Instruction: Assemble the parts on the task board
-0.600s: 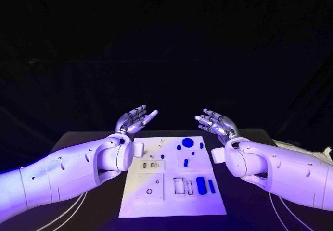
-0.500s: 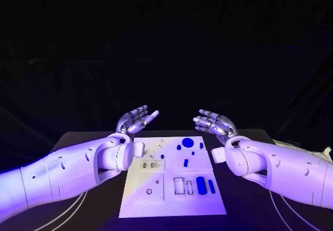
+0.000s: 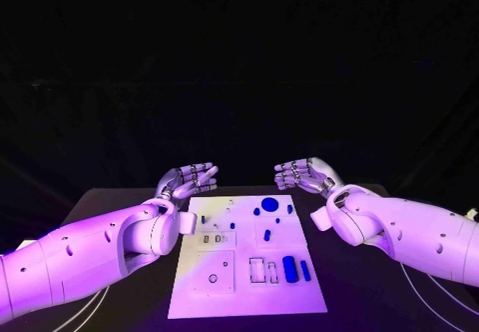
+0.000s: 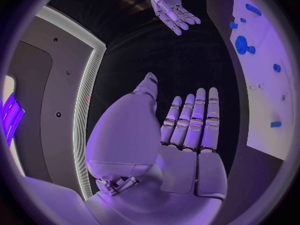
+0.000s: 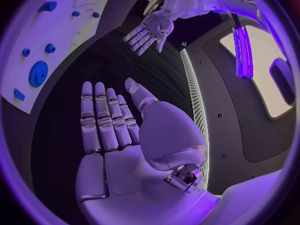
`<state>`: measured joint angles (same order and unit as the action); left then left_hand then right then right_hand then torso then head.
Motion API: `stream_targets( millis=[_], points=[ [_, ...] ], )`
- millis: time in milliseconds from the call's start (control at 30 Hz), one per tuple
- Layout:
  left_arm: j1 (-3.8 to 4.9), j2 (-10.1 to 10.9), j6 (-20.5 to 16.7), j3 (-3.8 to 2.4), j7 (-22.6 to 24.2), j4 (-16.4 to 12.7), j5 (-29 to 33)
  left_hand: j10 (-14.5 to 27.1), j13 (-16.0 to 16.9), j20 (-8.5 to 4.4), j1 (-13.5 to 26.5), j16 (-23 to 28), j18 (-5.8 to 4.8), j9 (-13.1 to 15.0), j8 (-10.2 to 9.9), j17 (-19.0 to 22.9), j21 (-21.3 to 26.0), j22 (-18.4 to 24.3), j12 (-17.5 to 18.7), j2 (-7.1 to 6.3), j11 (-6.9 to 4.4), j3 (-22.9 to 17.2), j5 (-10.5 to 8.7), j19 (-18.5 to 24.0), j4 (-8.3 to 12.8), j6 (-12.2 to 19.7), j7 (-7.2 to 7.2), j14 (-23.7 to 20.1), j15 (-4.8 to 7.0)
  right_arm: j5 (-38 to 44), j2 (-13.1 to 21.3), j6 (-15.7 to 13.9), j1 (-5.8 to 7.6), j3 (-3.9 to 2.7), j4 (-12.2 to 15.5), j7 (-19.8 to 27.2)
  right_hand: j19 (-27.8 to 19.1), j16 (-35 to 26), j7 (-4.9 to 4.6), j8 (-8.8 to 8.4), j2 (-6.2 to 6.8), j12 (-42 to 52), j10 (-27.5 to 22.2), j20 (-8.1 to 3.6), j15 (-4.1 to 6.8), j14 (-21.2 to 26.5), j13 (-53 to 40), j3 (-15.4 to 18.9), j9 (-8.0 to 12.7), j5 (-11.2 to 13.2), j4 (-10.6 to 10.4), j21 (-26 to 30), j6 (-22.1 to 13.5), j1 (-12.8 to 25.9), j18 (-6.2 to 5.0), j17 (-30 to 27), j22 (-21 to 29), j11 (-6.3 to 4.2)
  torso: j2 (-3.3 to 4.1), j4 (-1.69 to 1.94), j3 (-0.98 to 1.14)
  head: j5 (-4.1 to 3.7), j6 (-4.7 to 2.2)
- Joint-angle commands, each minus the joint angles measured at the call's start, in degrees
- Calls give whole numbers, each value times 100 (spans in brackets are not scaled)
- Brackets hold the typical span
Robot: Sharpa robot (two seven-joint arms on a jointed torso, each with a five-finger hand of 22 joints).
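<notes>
The white task board [image 3: 225, 277] lies in the middle of the black table. On it sit a round blue gear [image 3: 269, 204], a long blue bar [image 3: 289, 268] near the front right, and several small blue parts. My left hand [image 3: 187, 179] hovers beyond the board's far left corner, palm facing inward, fingers apart, holding nothing. My right hand [image 3: 302, 173] hovers beyond the far right corner, empty too, fingers spread. The left wrist view shows the left hand [image 4: 187, 125] flat and the board [image 4: 265, 100] beside it. The right wrist view shows the right hand [image 5: 115, 120] flat, the gear [image 5: 39, 74] nearby.
The black table [image 3: 110, 207] extends on both sides of the board. Thin white cables [image 3: 95, 308] run along the table by my left arm. The board has several empty recesses, among them a square one [image 3: 212, 270] at the front left.
Both hands have tipped forward, from fingers pointing up, and still hover just past the board's far edge. The parts have not moved.
</notes>
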<state>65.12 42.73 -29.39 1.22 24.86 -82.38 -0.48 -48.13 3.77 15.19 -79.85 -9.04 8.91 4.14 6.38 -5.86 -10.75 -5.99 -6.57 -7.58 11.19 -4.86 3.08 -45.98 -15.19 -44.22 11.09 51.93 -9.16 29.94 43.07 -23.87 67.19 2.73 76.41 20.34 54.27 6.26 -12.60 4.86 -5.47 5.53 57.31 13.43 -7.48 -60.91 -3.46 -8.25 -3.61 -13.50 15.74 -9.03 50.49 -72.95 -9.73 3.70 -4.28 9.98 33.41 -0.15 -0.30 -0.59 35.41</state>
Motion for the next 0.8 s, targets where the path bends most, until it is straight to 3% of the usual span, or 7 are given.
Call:
stream_targets(
  millis=[33,133,267,400,567,800],
  points=[
    [21,38,230,-27,117,-124,-164,-1027,13,-176,-166,-170,160,32,169,-180,-289,-90,-120,292,-161,-51,-18,-1031,340,-960,119,916,197,1017,-8,-184,42,-6,-17,-130,402,4,5,-17,80,-29,442,-103,114,-491,-11,-176,-11,8,82,-89,415,-45,-92,16,16,-85,132,35,-13,-46,-15],
    [30,113,229,-47,100,-258,-179,-1096,7,-198,-150,-149,159,16,150,-220,-278,-78,-81,322,-178,-26,-18,-1102,394,-1009,105,996,218,1414,-6,-274,87,-11,-24,-198,534,-22,16,-43,109,-63,541,-150,152,-598,-17,-284,-15,2,84,-130,480,-52,-92,28,10,-107,190,58,-24,-72,-34],
    [43,207,214,-71,64,-432,-185,-1249,26,-260,-86,-215,164,5,128,-339,-339,-98,-64,359,-214,25,-16,-1319,438,-1093,98,1250,286,2278,-7,-395,155,-25,-28,-346,968,120,89,-1,196,-9,865,-351,328,-1045,-45,-426,-36,93,82,-385,692,-181,-81,123,-92,-220,281,83,-32,-119,-68],
    [51,289,227,-109,36,-633,-187,-1309,31,-299,-70,-230,159,-2,99,-428,-369,-109,-38,386,-229,52,-17,-1439,489,-1133,88,1347,316,3255,-26,-279,238,-36,-63,-736,1349,281,158,-35,345,-10,1111,-531,468,-1502,-55,-395,-25,129,49,-673,781,-142,-85,263,-222,-329,366,143,-41,-182,-87],
    [54,423,255,-139,-18,-931,-188,-1326,30,-319,-64,-235,157,-6,75,-485,-391,-120,-13,403,-237,68,-17,-1513,524,-1148,82,1391,331,4481,-94,162,322,-50,-113,-1382,1999,704,282,-76,477,-77,1247,-768,703,-2347,-54,-253,-24,117,12,-1182,843,-31,-86,569,-466,-455,480,191,-57,-248,-154],
    [54,586,274,-169,-48,-1386,-156,-1330,29,-328,-54,-228,155,-9,60,-512,-406,-127,4,415,-238,78,-17,-1555,539,-1150,84,1396,334,5790,-184,905,442,-60,-88,-2148,2259,1360,368,-111,509,-188,1196,-941,782,-2559,-36,-272,-20,201,-1,-1642,891,10,-66,1128,-722,-505,645,263,-84,-346,-323]
  ],
)
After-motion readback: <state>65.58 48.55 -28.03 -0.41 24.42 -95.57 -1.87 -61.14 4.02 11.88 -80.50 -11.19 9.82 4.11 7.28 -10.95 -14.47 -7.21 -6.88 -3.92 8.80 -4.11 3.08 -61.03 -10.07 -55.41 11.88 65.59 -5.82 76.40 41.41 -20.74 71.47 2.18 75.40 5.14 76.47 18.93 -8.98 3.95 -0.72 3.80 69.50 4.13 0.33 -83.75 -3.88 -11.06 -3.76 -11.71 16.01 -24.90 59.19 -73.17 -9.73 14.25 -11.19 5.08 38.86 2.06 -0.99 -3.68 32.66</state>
